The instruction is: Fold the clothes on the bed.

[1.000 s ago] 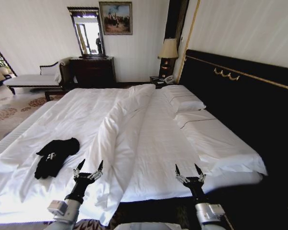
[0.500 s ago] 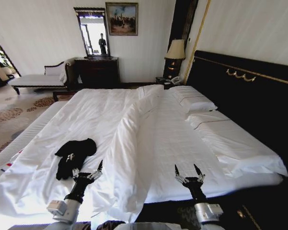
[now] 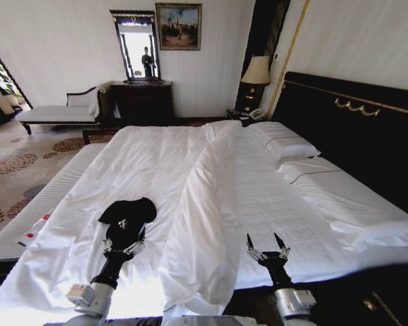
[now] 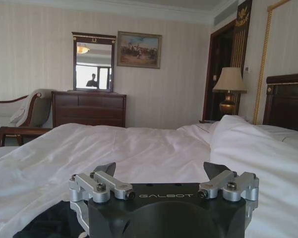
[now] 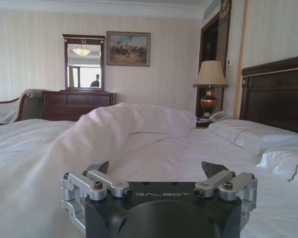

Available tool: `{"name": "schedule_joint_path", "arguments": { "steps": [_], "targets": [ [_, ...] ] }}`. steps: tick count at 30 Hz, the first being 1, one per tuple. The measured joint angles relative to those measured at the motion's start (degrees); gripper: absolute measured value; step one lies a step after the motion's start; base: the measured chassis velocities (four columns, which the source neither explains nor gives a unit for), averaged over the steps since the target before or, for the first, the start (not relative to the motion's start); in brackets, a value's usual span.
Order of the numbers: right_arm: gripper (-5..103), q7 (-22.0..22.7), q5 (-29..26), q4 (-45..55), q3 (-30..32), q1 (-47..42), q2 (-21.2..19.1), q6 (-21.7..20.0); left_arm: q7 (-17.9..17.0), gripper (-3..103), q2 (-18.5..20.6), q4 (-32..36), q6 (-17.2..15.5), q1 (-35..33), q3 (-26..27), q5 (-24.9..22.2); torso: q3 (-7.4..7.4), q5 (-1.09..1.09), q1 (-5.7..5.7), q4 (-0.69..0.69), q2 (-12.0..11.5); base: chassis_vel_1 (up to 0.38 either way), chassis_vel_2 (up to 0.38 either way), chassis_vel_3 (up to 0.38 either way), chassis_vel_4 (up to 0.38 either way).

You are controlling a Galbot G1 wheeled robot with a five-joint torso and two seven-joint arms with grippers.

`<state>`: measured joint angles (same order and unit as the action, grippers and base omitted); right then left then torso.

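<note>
My left gripper [image 3: 124,243] hangs low over the near edge of the bed [image 3: 271,204], jaws spread wide, holding nothing. Its tips sit at the near edge of the black T-shirt [image 3: 127,215], which lies bunched on the white sheet on my left side of the bed; whether they touch the cloth I cannot tell. In the left wrist view the same jaws [image 4: 166,173] stand wide apart with a dark patch of the shirt [image 4: 49,223] below them.

My right gripper [image 3: 265,244] is over the near right part of the bed, well apart from the shirt, jaws also wide and empty; the right wrist view shows them [image 5: 158,171] open above bare sheet.

Between the two grippers a long raised fold of duvet [image 3: 204,204] runs from the near edge toward the pillows [image 3: 285,146].

Farther off: the dark headboard [image 3: 353,136] on the right, a lamp [image 3: 256,71], a dark dresser [image 3: 141,102] with a mirror [image 3: 137,51], a framed painting [image 3: 178,26], and a pale chaise [image 3: 58,112] on the left.
</note>
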<state>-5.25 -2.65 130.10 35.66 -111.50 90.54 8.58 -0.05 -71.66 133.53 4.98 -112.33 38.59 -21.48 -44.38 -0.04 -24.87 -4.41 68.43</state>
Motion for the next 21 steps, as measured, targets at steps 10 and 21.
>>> {"name": "schedule_joint_path", "arguments": {
  "steps": [10,21],
  "targets": [
    [100,0.40,-2.26,2.78,-5.13,-2.76,0.21,-3.28,-0.08,99,-0.66,-0.55,0.27,-0.11,-0.14,0.12,0.00,-0.01,0.00,0.00,0.00,0.194,0.207,-0.191,-0.187],
    [100,2.82,-6.25,-0.50,-5.75,-1.00,-0.28,-5.31,-0.17,99,-0.87,-0.90,0.46,-0.22,0.59,-0.14,0.00,0.01,0.00,0.00,0.01,0.072,0.074,-0.070,-0.057]
  ]
}}
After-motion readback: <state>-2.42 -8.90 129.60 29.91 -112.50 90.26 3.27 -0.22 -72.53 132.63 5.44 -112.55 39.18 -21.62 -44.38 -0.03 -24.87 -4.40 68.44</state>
